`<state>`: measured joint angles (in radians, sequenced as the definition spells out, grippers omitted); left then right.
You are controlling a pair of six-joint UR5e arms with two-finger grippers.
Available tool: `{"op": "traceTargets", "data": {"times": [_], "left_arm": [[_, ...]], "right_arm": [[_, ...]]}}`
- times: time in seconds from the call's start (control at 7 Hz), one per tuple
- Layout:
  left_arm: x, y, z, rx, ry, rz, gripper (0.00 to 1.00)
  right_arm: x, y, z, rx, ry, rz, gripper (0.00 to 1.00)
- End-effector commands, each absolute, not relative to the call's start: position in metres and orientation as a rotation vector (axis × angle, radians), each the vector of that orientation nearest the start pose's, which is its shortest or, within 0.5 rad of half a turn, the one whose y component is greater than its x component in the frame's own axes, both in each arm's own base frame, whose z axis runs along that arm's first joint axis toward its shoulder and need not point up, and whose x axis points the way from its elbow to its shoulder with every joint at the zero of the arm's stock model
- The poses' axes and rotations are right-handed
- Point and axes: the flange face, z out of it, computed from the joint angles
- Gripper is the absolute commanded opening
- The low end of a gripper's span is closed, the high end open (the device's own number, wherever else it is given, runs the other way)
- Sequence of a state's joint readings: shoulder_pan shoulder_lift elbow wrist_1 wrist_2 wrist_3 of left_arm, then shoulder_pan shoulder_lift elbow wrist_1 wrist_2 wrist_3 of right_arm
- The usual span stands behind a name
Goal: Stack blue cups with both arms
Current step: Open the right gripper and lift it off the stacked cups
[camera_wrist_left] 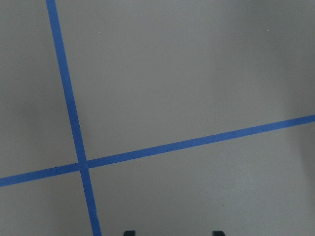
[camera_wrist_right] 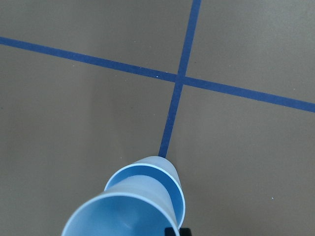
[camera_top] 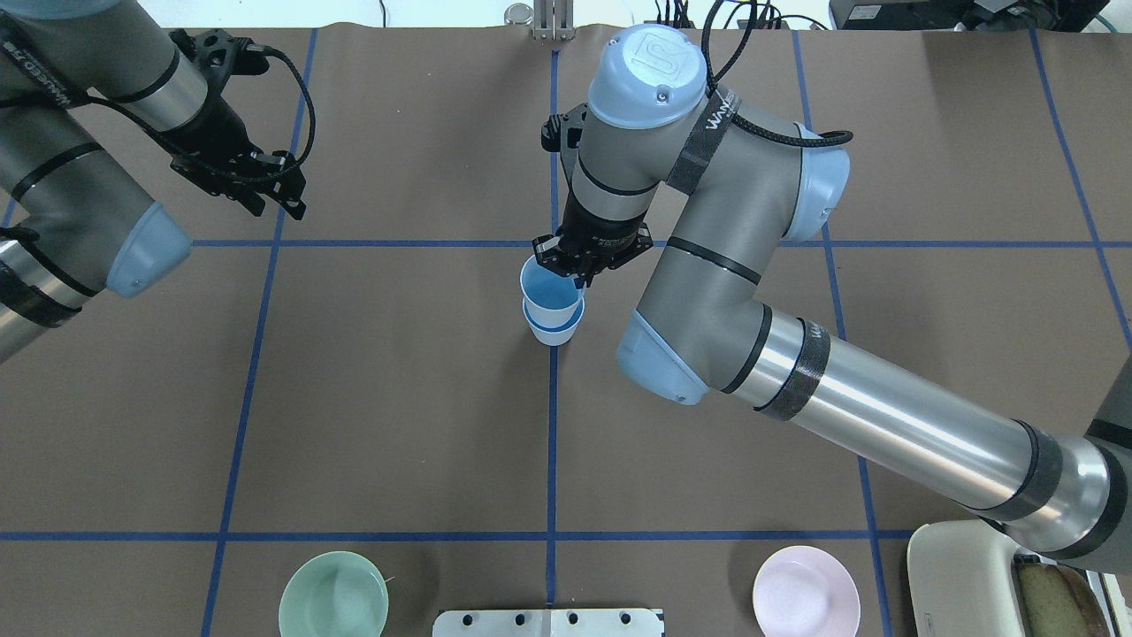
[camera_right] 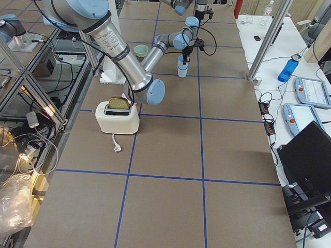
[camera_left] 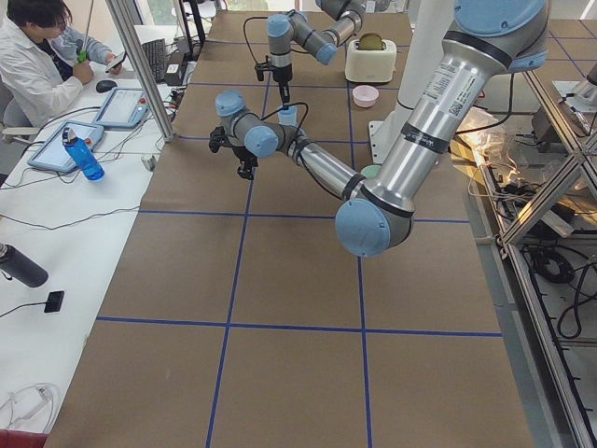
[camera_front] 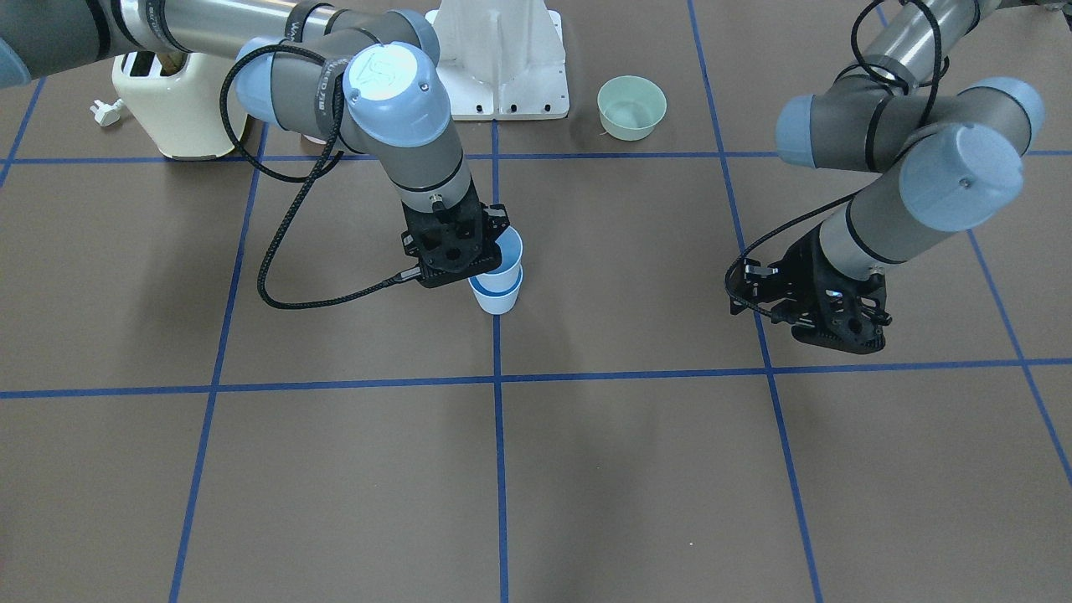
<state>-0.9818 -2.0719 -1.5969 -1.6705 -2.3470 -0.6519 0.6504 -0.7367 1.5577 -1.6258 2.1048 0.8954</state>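
Two pale-blue cups stand at the table's middle on a blue tape line. The lower cup [camera_top: 554,331] stands upright on the table. The upper cup [camera_top: 546,287] sits partly inside it, tilted. My right gripper [camera_top: 573,270] is shut on the upper cup's rim. Both cups show in the front view, upper [camera_front: 507,249] and lower [camera_front: 497,296], and in the right wrist view, upper [camera_wrist_right: 118,216] and lower [camera_wrist_right: 170,183]. My left gripper [camera_top: 281,196] is open and empty, above bare table far from the cups; it also shows in the front view [camera_front: 837,335].
A mint-green bowl [camera_top: 333,594] and a pink bowl [camera_top: 806,590] sit near the robot's base. A cream toaster [camera_front: 180,105] with bread stands on the right arm's side. The white base mount [camera_front: 502,59] is between the arms. An operator [camera_left: 42,56] sits beyond the far edge.
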Motion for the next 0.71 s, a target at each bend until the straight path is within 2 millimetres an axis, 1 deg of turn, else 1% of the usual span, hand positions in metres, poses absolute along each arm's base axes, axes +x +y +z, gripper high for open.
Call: {"op": "traceTargets", "data": {"times": [0.0,0.14,0.29,0.57], "left_arm": [[0.317,-0.589,0.337,0.048,0.955,0.185,0.61],[0.317,-0.589,0.338,0.047,0.954,0.185,0.61],[0.316,-0.589,0.337,0.049,0.955,0.184,0.61],[0.313,-0.591,0.337,0.051,0.955,0.18,0.61]], "right_arm": [[-0.517,-0.498,0.156,0.059,-0.901,-0.227,0.17],[-0.516,-0.5,0.157,0.061,-0.9,-0.228,0.84],[-0.511,-0.504,0.156,0.065,-0.902,-0.223,1.0],[-0.501,-0.513,0.154,0.068,-0.908,-0.209,1.0]]}}
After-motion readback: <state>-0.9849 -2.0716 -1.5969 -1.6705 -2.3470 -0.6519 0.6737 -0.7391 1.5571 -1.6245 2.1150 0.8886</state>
